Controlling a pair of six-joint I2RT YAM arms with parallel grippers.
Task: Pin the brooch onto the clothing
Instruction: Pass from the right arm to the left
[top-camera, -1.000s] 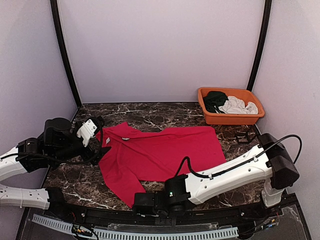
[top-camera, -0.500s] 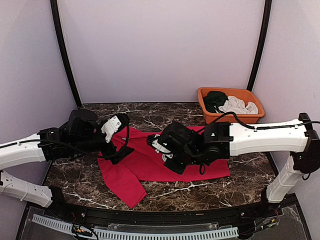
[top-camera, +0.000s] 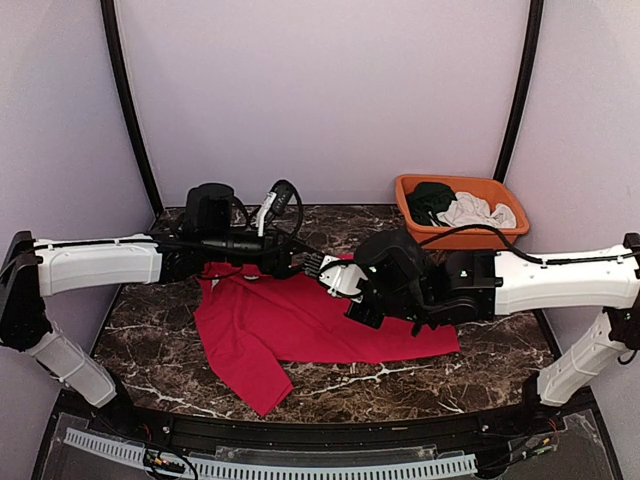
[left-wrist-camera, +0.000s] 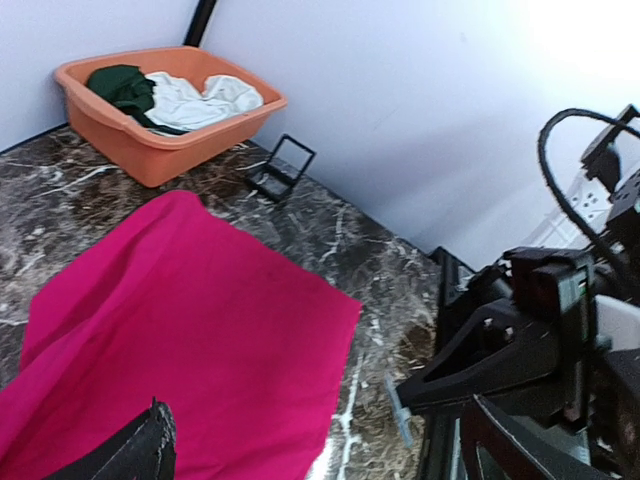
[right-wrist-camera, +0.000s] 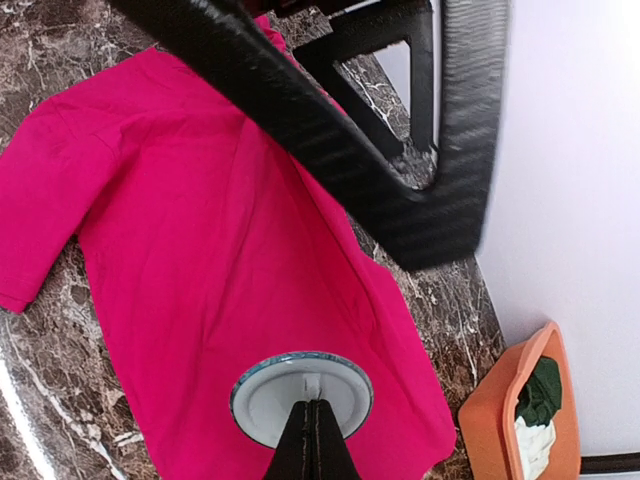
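My left claw, spread wide, has swung inward over the plain red short-sleeved T-shirt lying across the middle of the dark marble bench. My right claw stays pinched on the round white teal-rimmed brooch above it.

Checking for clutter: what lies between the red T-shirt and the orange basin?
A small black frame sits on the marble table between the red T-shirt and the orange basin, nearer the basin. The left wrist view shows it.
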